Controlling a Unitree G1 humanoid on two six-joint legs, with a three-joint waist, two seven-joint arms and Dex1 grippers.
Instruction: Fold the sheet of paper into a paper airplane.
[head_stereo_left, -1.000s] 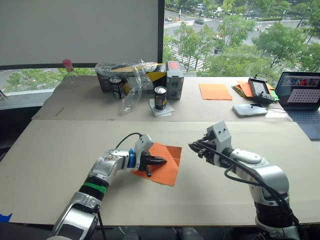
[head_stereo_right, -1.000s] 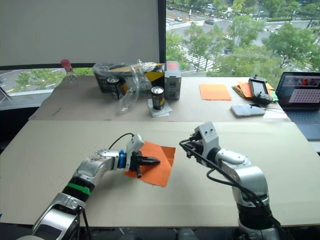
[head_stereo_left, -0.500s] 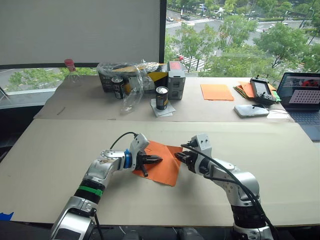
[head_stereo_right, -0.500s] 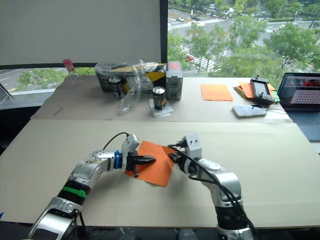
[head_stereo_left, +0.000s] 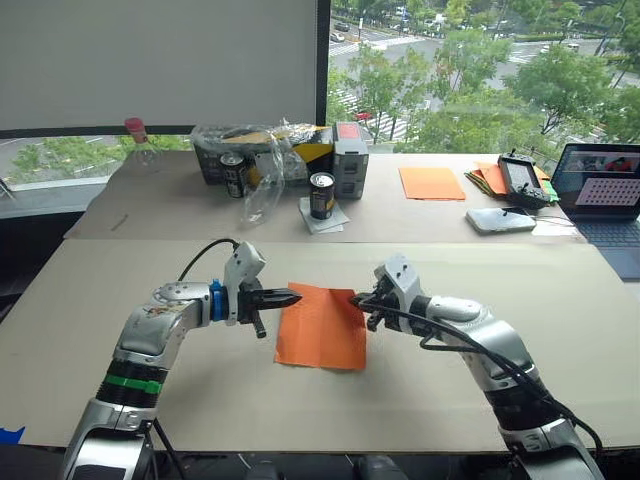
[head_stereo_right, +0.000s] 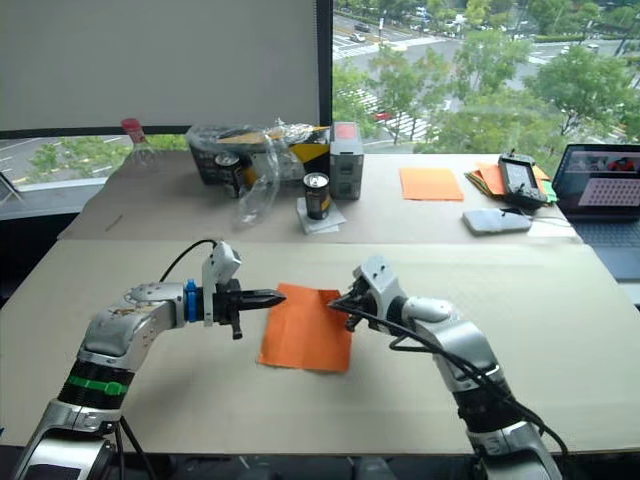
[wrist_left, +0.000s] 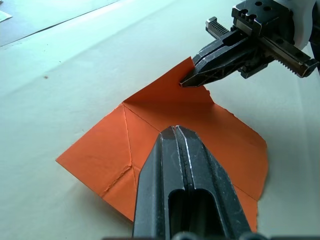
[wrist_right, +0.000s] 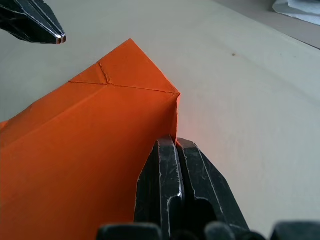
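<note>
Pinching the sheet of paper (head_stereo_left: 322, 326) at its 1 o'clock corner, our right gripper (head_stereo_left: 363, 301) has arrived; left gripper (head_stereo_left: 291, 297), clenched empty, has backed off to 9 o'clock.

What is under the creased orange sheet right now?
The sheet of paper lies on the beige table. The right gripper lifts one corner slightly. Anything beneath the rest is hidden.

Both arms are stretched inward, grippers facing each other.
The left gripper (head_stereo_left: 292, 297) is held closed and free; the right gripper (head_stereo_left: 358, 298) is pinched shut.
</note>
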